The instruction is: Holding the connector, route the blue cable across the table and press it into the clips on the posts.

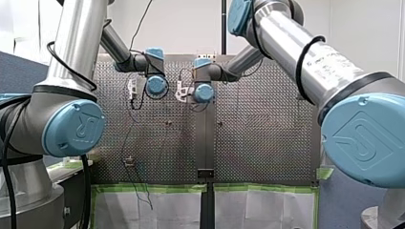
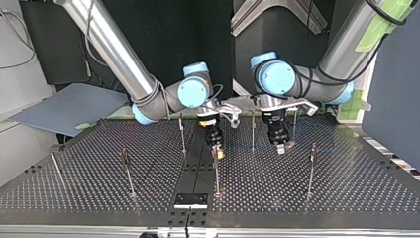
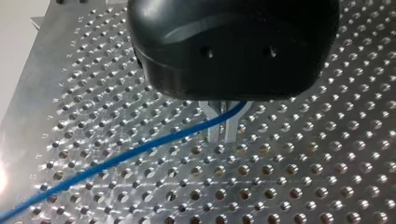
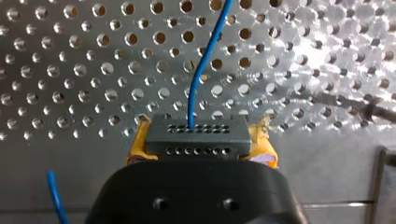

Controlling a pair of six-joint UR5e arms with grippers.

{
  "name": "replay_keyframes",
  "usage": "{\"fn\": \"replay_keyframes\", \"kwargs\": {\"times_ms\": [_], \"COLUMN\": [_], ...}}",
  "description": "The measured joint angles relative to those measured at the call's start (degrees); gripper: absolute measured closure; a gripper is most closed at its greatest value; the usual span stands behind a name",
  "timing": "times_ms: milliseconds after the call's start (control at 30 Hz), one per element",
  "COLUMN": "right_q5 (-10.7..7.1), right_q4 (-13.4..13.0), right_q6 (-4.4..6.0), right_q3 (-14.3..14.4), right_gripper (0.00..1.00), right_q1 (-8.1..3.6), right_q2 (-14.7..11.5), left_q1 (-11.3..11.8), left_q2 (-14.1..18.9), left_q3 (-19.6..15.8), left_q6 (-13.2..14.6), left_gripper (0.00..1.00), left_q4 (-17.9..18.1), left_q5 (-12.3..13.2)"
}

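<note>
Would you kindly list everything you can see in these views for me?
perforated table: one, grey metal, under everything.
posts: at least six, thin metal, upright across the table.
black plate: one, at the table's edge nearest the top view's camera.
connector: one, black, between yellow pads.
blue cable: one, blue, leaving the connector.
left gripper: one, black, metal fingers shut on the blue cable.
right gripper: one, black, yellow pads shut on the connector.

UR logo on blue joint caps [image 1: 74, 128]
</note>
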Motion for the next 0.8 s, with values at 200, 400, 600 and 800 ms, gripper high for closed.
{"fn": "replay_keyframes", "kwargs": {"times_ms": [200,400,600,800], "right_q5": [-0.28,-2.02,-4.55,-5.62], "right_q4": [-0.02,-0.05,-0.05,0.01], "right_q6": [-0.29,-1.18,-2.05,-2.36], "right_q3": [2.88,5.92,8.37,9.01], "right_gripper": [1.00,1.00,1.00,1.00], "right_q1": [-0.17,-0.01,0.40,0.67], "right_q2": [-2.12,-2.46,-2.50,-2.65], "left_q1": [-0.08,-0.10,0.31,0.75], "left_q2": [0.17,0.22,0.23,0.23], "left_q3": [-2.87,-5.83,-9.06,-12.25], "left_q6": [-1.45,-2.40,-2.79,-3.00], "left_gripper": [1.00,1.00,1.00,1.00], "left_q4": [2.78,5.35,7.05,9.81], "left_q5": [0.33,0.71,1.06,2.35]}}
